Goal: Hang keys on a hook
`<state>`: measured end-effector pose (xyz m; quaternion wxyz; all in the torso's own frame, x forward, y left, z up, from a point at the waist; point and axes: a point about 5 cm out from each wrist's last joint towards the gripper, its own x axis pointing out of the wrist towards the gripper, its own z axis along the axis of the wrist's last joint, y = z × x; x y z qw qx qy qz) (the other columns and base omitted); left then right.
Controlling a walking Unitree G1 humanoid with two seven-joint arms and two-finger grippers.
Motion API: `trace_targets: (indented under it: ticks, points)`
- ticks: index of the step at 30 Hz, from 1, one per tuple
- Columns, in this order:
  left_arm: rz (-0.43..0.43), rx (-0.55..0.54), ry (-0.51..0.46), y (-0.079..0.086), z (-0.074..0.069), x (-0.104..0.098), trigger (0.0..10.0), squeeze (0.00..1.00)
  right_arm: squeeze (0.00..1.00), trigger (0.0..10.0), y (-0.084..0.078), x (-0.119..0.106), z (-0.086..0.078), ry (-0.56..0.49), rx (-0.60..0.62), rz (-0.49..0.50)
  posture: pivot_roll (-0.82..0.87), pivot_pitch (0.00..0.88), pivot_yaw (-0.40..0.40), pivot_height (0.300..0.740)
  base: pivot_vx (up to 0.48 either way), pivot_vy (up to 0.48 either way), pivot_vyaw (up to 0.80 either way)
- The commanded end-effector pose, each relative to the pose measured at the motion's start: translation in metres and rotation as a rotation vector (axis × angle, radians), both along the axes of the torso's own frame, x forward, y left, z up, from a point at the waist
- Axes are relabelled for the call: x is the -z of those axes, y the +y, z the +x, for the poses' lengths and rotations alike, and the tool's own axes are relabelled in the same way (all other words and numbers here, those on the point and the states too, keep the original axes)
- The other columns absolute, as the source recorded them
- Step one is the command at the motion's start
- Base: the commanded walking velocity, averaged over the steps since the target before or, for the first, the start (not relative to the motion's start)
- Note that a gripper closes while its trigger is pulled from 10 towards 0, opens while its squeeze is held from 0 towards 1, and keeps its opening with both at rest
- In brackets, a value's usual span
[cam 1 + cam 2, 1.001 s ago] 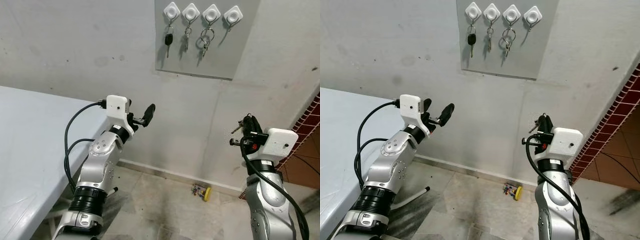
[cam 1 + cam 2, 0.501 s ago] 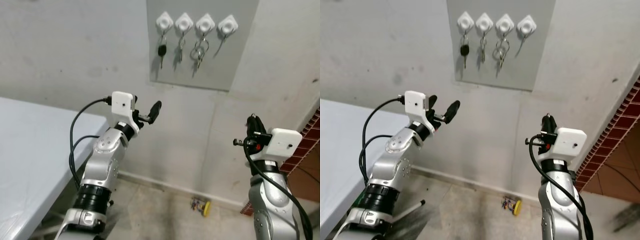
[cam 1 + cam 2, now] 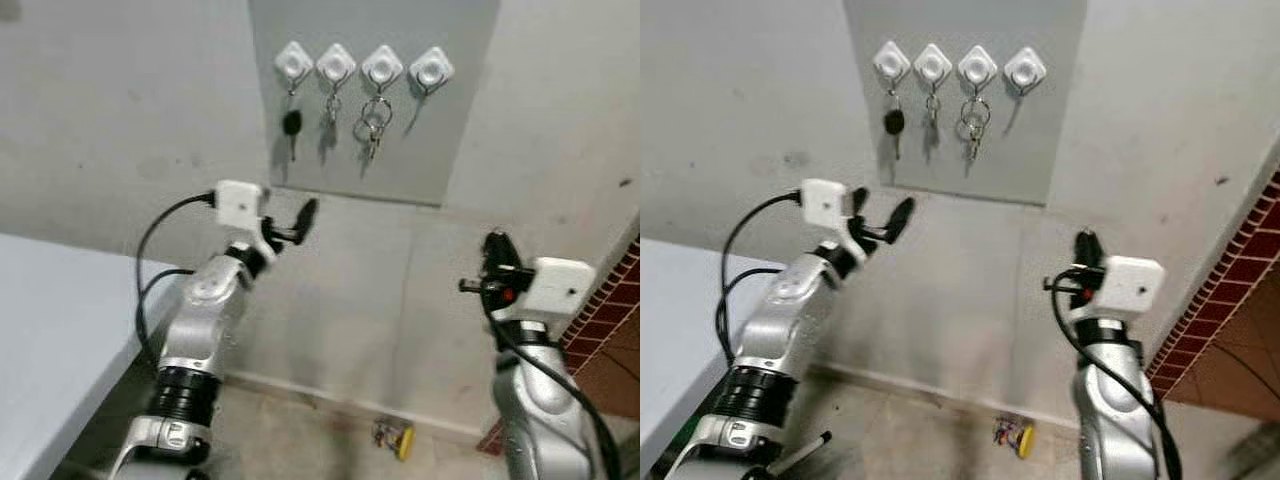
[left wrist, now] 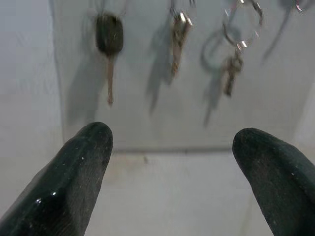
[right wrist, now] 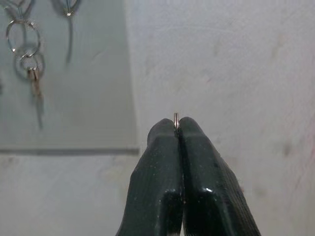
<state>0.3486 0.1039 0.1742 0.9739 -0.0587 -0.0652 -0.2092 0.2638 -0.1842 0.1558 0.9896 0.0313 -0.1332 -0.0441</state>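
Key ring (image 5: 176, 118) peeks from the right gripper's (image 5: 177, 129) pinched fingertips; left gripper (image 4: 172, 142) spread.

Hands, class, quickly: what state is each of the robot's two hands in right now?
Left hand: open, holding nothing, pointed at the hook panel.
Right hand: closed, pinching a thin metal ring at its tips, probably the key ring.

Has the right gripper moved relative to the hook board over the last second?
Yes. The right gripper has moved toward the hook board, the gap below the board's lower edge shrinking.
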Motion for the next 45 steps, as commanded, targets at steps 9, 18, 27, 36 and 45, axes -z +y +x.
trace_targets:
  ticks: [9, 18, 27, 36, 45]
  points:
    - [0.081, 0.139, -0.164, -0.010, -0.012, -0.020, 10.0, 0.00, 0.00, 10.0, 0.011, -0.008, 0.005, -0.023, -0.090, -0.032, -0.07, 0.000, 0.023, 0.740, 0.000, 0.000, 0.00]
    - [0.081, 0.282, -0.232, -0.036, -0.018, -0.037, 10.0, 0.00, 0.00, 10.0, 0.010, -0.031, 0.026, -0.087, -0.159, -0.110, -0.08, 0.000, 0.024, 0.740, 0.000, 0.000, 0.00]
    - [0.067, 0.336, -0.320, -0.052, -0.020, -0.063, 10.0, 0.00, 0.00, 10.0, 0.012, -0.057, 0.049, -0.154, -0.212, -0.144, -0.07, 0.000, 0.017, 0.740, 0.000, 0.000, 0.00]
    - [0.044, 0.357, -0.332, -0.058, -0.023, -0.070, 10.0, 0.00, 0.00, 10.0, 0.019, -0.078, 0.065, -0.216, -0.263, -0.108, -0.07, 0.000, 0.012, 0.740, 0.000, 0.000, 0.00]
    - [0.038, 0.367, -0.335, -0.059, -0.025, -0.072, 10.0, 0.00, 0.00, 10.0, 0.011, -0.094, 0.076, -0.266, -0.258, 0.011, -0.06, 0.000, 0.008, 0.740, 0.000, 0.000, 0.00]
